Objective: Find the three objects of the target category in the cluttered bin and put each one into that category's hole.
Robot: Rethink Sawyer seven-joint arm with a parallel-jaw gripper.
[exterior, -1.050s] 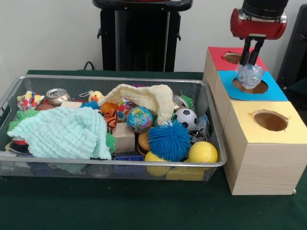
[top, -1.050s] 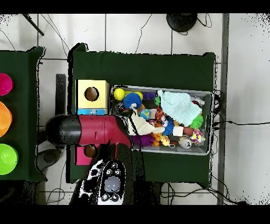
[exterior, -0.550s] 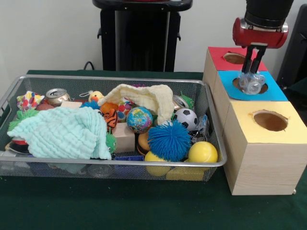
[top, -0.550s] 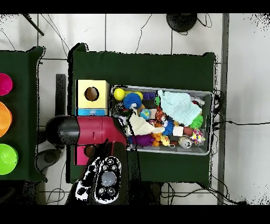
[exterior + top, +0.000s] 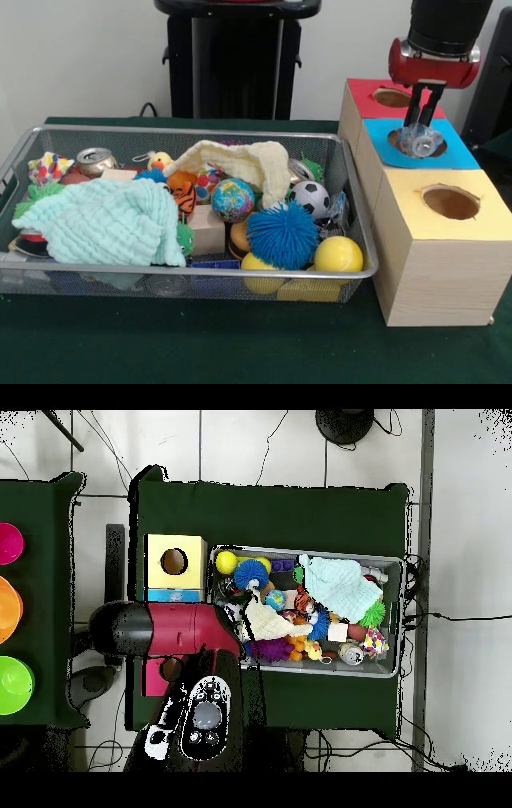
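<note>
In the front view my gripper hangs over the blue middle section of the wooden box, its tips down at the blue hole. It is shut on a crumpled clear plastic object, which sits low in the hole's mouth. The red hole lies behind it and the yellow hole in front. In the overhead view the red arm covers the blue section and hides the gripper.
The wire bin left of the box is full: mint cloth, cream cloth, blue spiky ball, yellow ball, soccer ball, globe ball, can. Coloured bowls stand at the overhead view's left edge.
The gripper has come down over the blue hole, carrying the clear plastic object from above the box top into the hole's mouth.
</note>
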